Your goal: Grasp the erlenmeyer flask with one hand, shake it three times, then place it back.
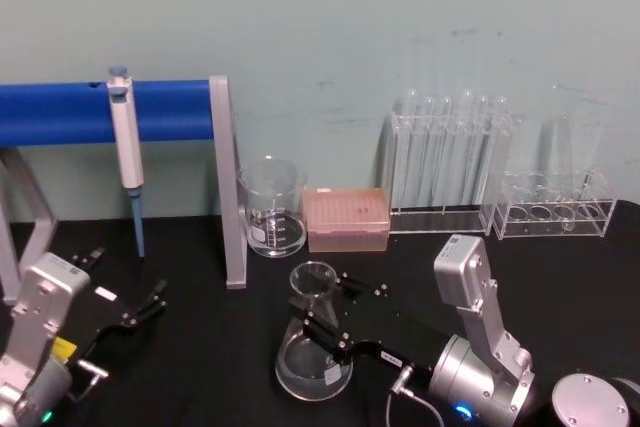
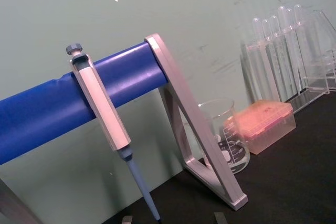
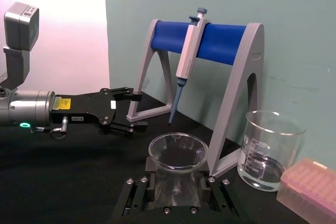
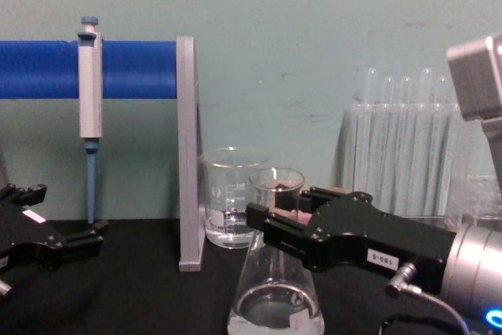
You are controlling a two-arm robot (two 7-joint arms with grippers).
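The erlenmeyer flask (image 1: 313, 365) stands upright on the black table in front of me, with a little clear liquid in its wide base (image 4: 274, 311). My right gripper (image 1: 338, 309) reaches in from the right and is shut on its narrow neck, one jaw on each side just below the flared rim (image 3: 177, 150). In the chest view the near finger (image 4: 274, 229) crosses in front of the neck. My left gripper (image 1: 148, 309) rests low at the left, open and holding nothing, well apart from the flask; it also shows in the right wrist view (image 3: 131, 111).
A glass beaker (image 1: 272, 207) and a pink tip box (image 1: 346, 219) stand just behind the flask. Test tube racks (image 1: 450, 167) line the back right. A pipette (image 1: 125, 137) hangs on the blue-barred stand, whose grey post (image 1: 228, 187) is left of the flask.
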